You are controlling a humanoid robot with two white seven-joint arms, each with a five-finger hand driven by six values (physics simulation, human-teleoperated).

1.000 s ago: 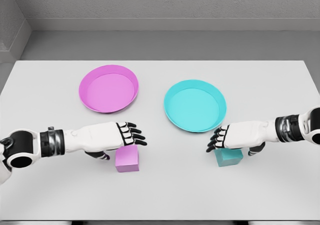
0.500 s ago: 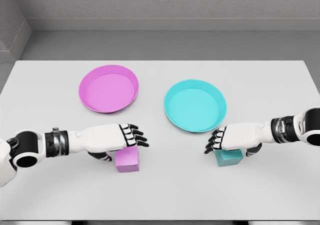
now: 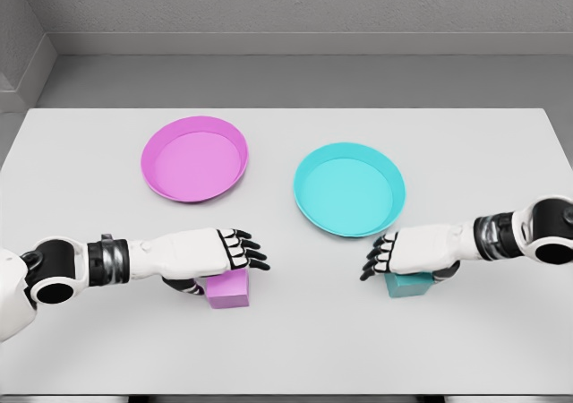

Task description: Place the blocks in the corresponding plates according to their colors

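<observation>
The pink block [image 3: 229, 289] sits on the worktop [image 3: 295, 349] below the pink plate [image 3: 193, 158]; the cyan block [image 3: 410, 284] lies just below the cyan plate [image 3: 349, 189]. Each is half hidden under a robot hand, so a shallow grip could let a block slip or tip, or nudge it aside. The left robot hand [image 3: 215, 252] lies over the pink block, fingers extended, thumb low beside it; the right robot hand [image 3: 407, 252] covers the cyan one, fingers loosely bent. Neither visibly clasps its block.
</observation>
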